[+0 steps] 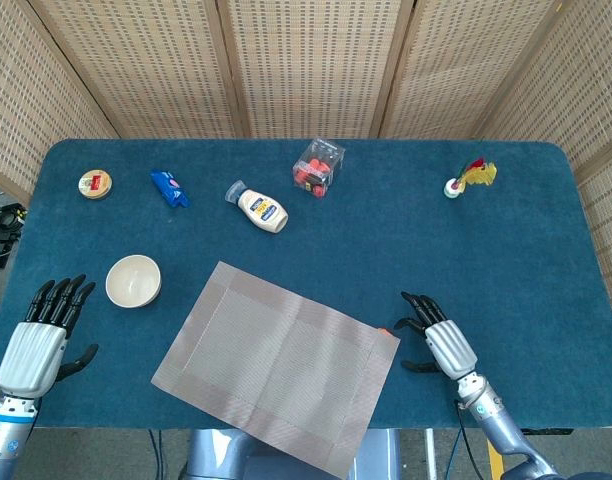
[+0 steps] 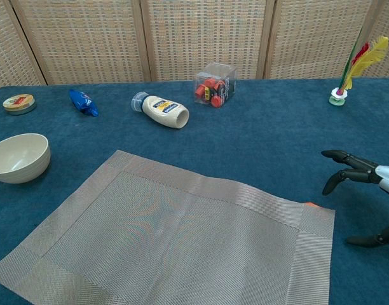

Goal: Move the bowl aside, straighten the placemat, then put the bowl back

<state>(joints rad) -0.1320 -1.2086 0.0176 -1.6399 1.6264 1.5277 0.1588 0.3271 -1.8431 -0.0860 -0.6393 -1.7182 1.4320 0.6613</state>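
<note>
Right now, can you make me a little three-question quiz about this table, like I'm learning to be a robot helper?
1. True or false: the bowl sits on the placemat.
2. Which is closest to the right robot hand? A) the round tin B) the placemat's corner C) the blue packet
3. Fill in: the white squeeze bottle is ___ (standing or lying) on the table.

Key:
1. False. It sits on the blue cloth, off the mat's left side.
2. B. The hand is open beside that corner.
3. Lying.
</note>
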